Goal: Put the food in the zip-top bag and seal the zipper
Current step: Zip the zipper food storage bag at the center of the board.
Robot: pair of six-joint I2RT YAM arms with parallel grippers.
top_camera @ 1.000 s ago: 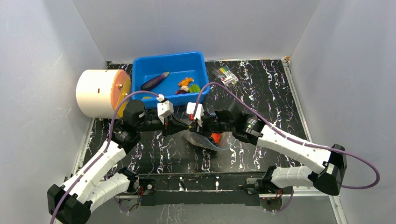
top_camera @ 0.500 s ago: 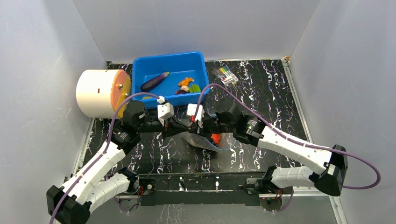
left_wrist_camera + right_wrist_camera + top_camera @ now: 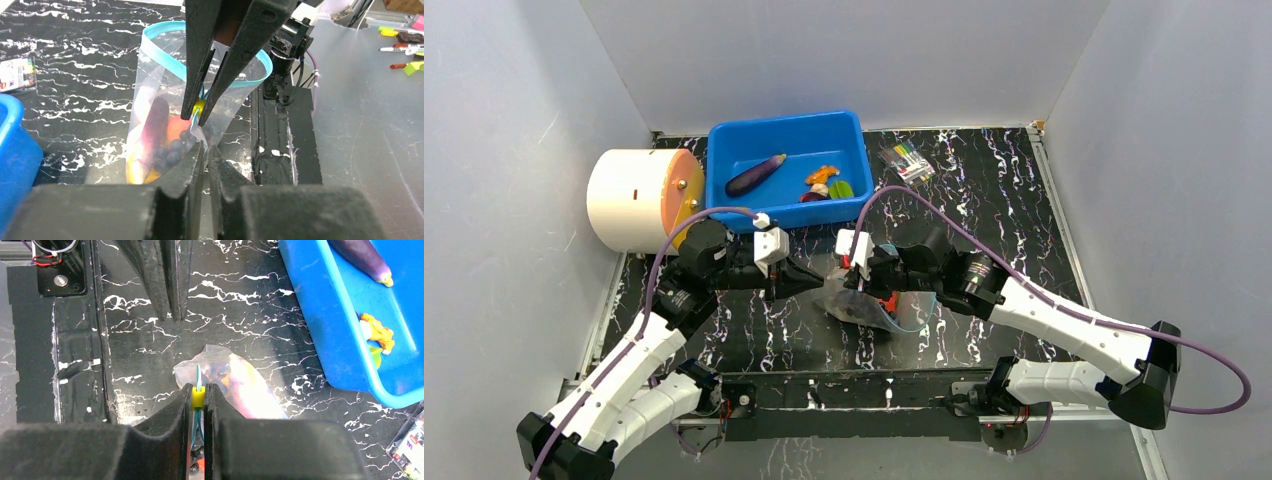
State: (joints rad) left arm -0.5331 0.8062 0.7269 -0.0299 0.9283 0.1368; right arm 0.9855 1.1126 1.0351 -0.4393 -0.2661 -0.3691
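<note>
The clear zip-top bag hangs from my right gripper over the black table, its mouth standing open in a teal loop. Dark grapes and an orange piece lie inside it. My right gripper is shut on the zipper's yellow slider at one end of the mouth. My left gripper is shut and holds nothing. The right wrist view shows bare table between its fingers and the bag. More food lies in the blue bin: a purple eggplant, an orange piece and a green slice.
The blue bin stands at the back, close behind both grippers. A white cylinder with an orange face lies at the left. A clear packet of coloured markers lies to the right of the bin. Grey walls enclose the table.
My left gripper has drawn back to the left, away from the bag. My right gripper has shut tighter on the yellow slider and shifted slightly right with the bag.
</note>
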